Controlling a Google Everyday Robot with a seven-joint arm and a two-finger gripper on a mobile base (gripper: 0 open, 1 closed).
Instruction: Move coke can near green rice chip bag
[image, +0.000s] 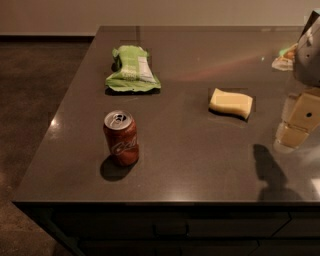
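Note:
The coke can (120, 138) stands upright near the front left of the dark table (190, 165), red with white script and a silver top. The green rice chip bag (131, 70) lies flat farther back on the left, light green with a white label patch. There is a clear gap of tabletop between can and bag. My gripper (299, 122) hangs at the right edge of the view above the table, far to the right of the can, with a pale yellow finger. It holds nothing that I can see.
A pale yellow sponge (230, 103) lies right of centre, between the can and the gripper. The small orange and white shape at the far right back is my gripper's other finger. The table's left edge drops to a dark floor; below the front edge are dark drawers.

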